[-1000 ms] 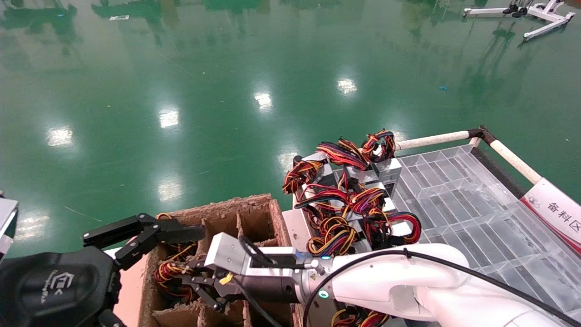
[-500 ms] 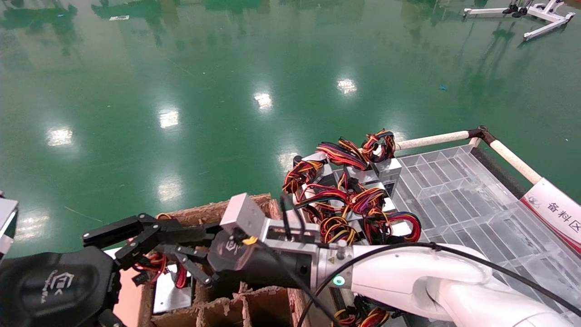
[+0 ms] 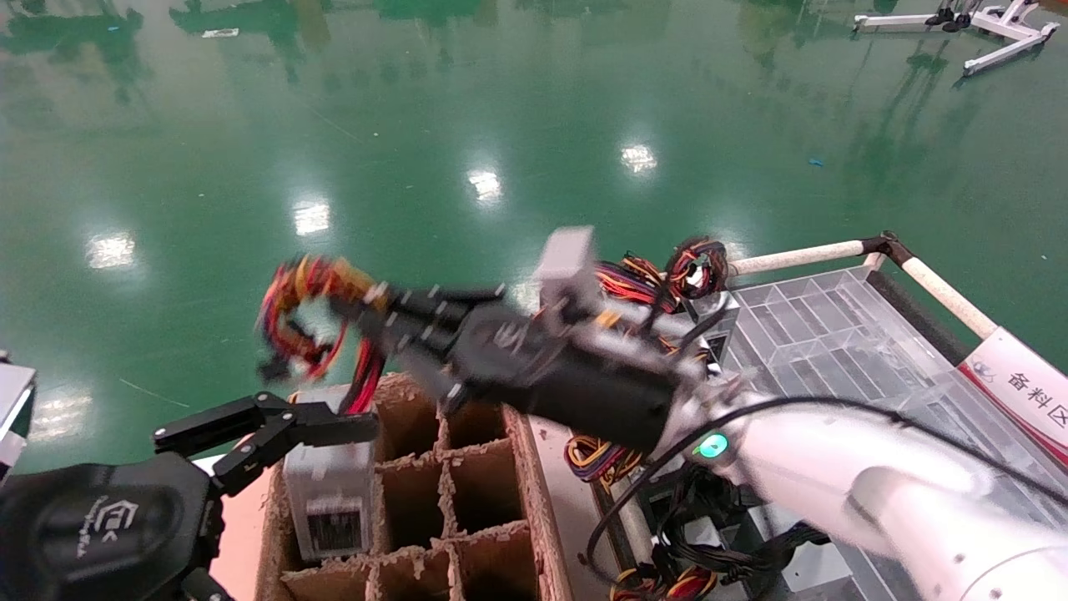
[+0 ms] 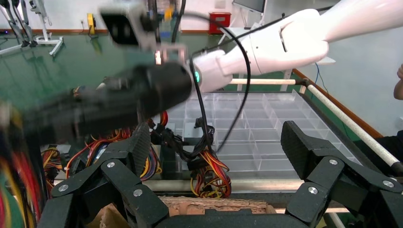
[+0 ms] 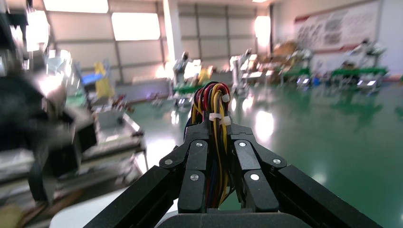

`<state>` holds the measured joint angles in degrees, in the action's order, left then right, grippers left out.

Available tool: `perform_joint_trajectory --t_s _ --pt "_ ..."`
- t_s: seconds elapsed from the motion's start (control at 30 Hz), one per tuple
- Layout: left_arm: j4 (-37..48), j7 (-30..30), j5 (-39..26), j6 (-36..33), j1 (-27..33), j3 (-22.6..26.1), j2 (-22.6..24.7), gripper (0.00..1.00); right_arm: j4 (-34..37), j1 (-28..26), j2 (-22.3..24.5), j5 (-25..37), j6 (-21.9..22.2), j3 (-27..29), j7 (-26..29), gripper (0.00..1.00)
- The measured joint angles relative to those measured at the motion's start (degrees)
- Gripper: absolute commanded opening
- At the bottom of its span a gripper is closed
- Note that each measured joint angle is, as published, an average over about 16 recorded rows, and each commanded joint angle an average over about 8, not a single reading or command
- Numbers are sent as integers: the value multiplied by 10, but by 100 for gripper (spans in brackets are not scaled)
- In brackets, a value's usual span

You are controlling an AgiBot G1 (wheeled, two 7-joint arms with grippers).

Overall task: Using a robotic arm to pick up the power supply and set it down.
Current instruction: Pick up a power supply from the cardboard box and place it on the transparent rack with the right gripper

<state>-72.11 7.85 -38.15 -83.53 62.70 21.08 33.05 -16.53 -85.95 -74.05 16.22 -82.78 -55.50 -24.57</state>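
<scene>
Viewing the head camera, I see the robotic arm reaching from the right across the cardboard divider box, its right gripper raised above the box's far left corner. The power supply hangs upright over the middle left cell of that box, its dark label facing me, suspended by its wire bundle, which loops up past the fingertips.

The right wrist view confirms what the head view blurs: the two slim fingers are clenched on the red, yellow and black wires, not on the metal case. The case itself is hidden there.

The left gripper sits parked at the box's near left edge, just beside the hanging case. In the left wrist view its two black fingers stand wide apart, released, holding nothing.

The floor is glossy green with lamp reflections. The right wrist view shows a large hall with benches and wall boards, all blurred.

To the right of the box, a clear compartment tray sits in a railed cart; more grey units with coloured wire loops are stacked at its left edge, partly hidden by the arm. A white sign with red trim lies at the cart's right edge.
</scene>
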Motion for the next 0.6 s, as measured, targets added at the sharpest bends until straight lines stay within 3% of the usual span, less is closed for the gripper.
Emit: perform_joint_trajectory --t_s 0.3,0.6 --pt "0 0 0 0 0 0 0 100 55 -75 60 -25 -52 23 6 0" --pt "0 0 0 0 0 0 0 100 103 -182 151 15 -48 3 5 0"
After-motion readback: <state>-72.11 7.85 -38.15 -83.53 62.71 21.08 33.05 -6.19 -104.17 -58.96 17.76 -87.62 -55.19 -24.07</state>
